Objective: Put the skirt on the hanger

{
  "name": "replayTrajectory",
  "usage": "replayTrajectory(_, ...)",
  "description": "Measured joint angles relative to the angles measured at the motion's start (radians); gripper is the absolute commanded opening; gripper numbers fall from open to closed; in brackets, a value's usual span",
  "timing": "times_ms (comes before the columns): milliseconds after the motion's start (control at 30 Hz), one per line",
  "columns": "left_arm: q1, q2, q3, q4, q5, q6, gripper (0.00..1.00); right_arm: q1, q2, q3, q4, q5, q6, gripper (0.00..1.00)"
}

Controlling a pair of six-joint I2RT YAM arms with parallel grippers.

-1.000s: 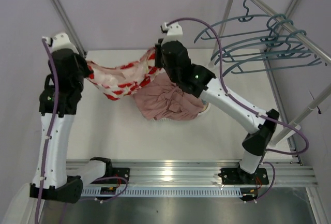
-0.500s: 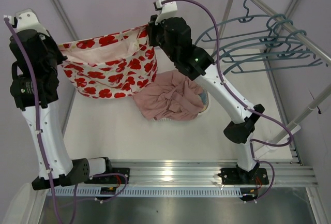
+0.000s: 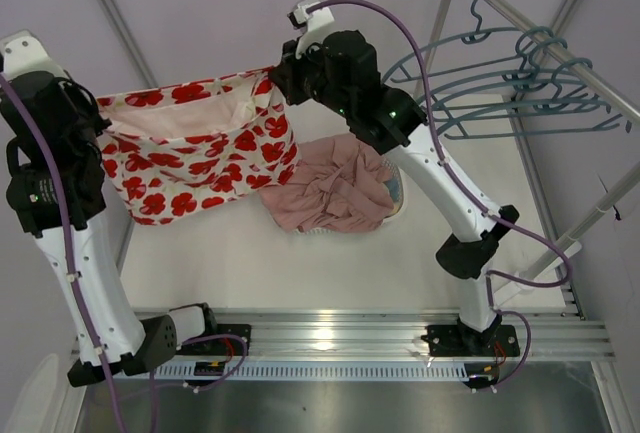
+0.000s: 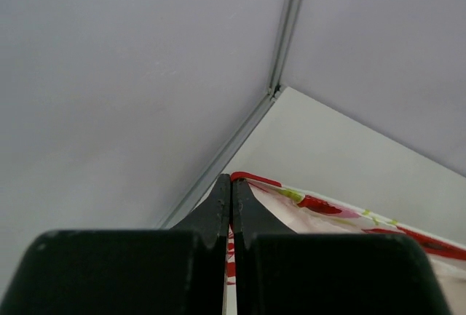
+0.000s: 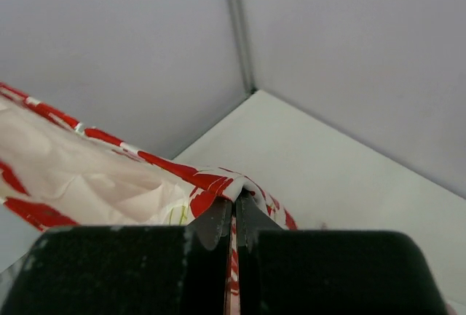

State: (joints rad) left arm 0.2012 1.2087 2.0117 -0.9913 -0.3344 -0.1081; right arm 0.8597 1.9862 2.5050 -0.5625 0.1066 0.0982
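Observation:
The skirt (image 3: 195, 148), white with large red flowers, hangs spread in the air between my two arms, its waist open at the top. My left gripper (image 3: 100, 113) is shut on its left top corner, and the wrist view shows the skirt (image 4: 342, 213) pinched in the gripper (image 4: 231, 184). My right gripper (image 3: 275, 78) is shut on the right top corner, where the skirt (image 5: 109, 184) folds over the gripper (image 5: 234, 206). Several teal-grey hangers (image 3: 500, 93) hang on a rail at the upper right, apart from both grippers.
A plain dusty-pink garment (image 3: 335, 188) lies crumpled on the white table (image 3: 300, 273), under the right arm. The clothes rail (image 3: 560, 48) slopes across the upper right on thin metal poles. Grey walls close the back and sides.
Both arms have risen and drawn apart, lifting the skirt off the table and stretching it open. In the last half second the left arm moved further left and the skirt hangs lower.

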Motion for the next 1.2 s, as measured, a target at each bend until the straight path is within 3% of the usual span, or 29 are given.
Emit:
replayTrajectory(233,0.012,-0.012,0.058,-0.011,-0.108,-0.038,0.0,0.007,-0.071,-0.056,-0.047,-0.26,0.068,0.0)
replayTrajectory(433,0.016,-0.013,0.119,-0.024,-0.253,-0.013,0.0,0.033,-0.014,-0.028,-0.06,-0.42,0.119,0.0)
replayTrajectory(800,0.019,-0.063,-0.084,-0.011,-0.382,0.034,0.0,0.062,0.013,-0.1,-0.19,-0.336,0.164,0.0)
replayTrajectory(1000,0.021,-0.07,-0.193,-0.016,-0.327,0.029,0.0,0.068,-0.052,-0.31,-0.18,-0.336,0.18,0.0)
replayTrajectory(1200,0.038,-0.117,-0.283,0.023,-0.109,0.023,0.0,0.067,-0.105,-0.361,-0.148,-0.398,0.186,0.0)
